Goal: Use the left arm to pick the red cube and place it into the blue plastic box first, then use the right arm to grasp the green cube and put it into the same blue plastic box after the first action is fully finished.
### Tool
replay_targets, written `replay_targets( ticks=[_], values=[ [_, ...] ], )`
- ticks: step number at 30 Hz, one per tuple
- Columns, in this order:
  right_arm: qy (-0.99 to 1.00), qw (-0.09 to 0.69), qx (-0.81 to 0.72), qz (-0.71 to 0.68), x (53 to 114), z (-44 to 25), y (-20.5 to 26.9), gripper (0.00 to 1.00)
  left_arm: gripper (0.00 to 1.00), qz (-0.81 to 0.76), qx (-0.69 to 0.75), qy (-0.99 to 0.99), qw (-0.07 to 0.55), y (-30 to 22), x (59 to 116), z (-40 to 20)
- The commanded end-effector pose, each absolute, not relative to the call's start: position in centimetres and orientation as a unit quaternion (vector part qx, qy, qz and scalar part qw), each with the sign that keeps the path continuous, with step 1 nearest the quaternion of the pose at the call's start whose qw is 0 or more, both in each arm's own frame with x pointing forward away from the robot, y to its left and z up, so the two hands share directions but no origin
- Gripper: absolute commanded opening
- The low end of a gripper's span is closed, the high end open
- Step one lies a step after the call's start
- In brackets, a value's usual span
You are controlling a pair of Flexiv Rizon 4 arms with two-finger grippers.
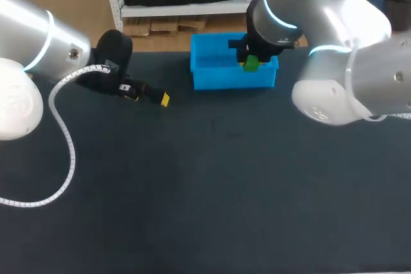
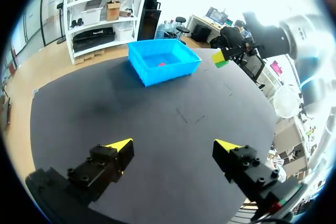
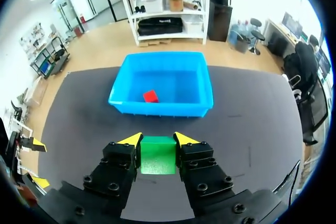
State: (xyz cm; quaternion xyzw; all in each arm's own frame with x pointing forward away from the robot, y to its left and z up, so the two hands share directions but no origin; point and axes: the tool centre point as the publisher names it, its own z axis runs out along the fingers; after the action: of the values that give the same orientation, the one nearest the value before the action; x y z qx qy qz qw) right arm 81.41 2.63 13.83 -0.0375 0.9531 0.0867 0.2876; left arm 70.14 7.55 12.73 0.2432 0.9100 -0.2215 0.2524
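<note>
Right wrist view shows you the right gripper pinching the green cube. Both yellow-tipped fingers press its opposite sides, and you see only the cube's top face. Ahead of the fingers stands the blue plastic box, and the red cube lies on its floor near the wall that faces the gripper. From this angle you cannot tell how high the green cube hangs above the dark surface.

Head view hides part of that grasp from you. The right arm's wrist covers part of the gripper's fingers and part of the box's inside, but the green cube still shows by the box's right end, and the red cube is not visible there at all.

Left wrist view shows the left gripper spread wide with nothing between its fingers and only bare surface under them. It sits well apart from the box. Beyond it, the red cube is no more than a small red fleck inside the box. The green cube appears beside the box's rim, held off the surface, with the fingers around it too small to make out.
</note>
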Motion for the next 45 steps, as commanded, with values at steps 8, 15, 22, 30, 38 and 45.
replay_targets(
  ticks=[8, 15, 22, 30, 38, 45],
  values=[
    [0.942, 0.322, -0.042, 0.091, 82.3, 13.8, 2.5, 0.0, 1.0, -0.225, 0.245, 0.908, 0.254, 7.7, 70.2, 12.7],
    [0.942, 0.32, -0.045, 0.09, 85.7, 13.0, 2.8, 0.0, 1.0, -0.225, 0.245, 0.908, 0.254, 7.7, 70.2, 12.7],
    [0.943, 0.313, -0.049, 0.098, 90.0, 11.9, 3.5, 0.0, 1.0, -0.225, 0.245, 0.908, 0.254, 7.7, 70.2, 12.7],
    [0.945, 0.305, -0.049, 0.107, 93.7, 10.9, 3.5, 0.0, 1.0, -0.225, 0.245, 0.908, 0.254, 7.7, 70.2, 12.7],
    [0.948, 0.297, -0.051, 0.104, 96.2, 10.1, 2.9, 0.0, 1.0, -0.225, 0.245, 0.908, 0.254, 7.7, 70.2, 12.7],
    [0.953, 0.282, -0.054, 0.1, 97.2, 8.8, 2.7, 0.0, 1.0, -0.225, 0.245, 0.908, 0.254, 7.7, 70.2, 12.7]
  ],
)
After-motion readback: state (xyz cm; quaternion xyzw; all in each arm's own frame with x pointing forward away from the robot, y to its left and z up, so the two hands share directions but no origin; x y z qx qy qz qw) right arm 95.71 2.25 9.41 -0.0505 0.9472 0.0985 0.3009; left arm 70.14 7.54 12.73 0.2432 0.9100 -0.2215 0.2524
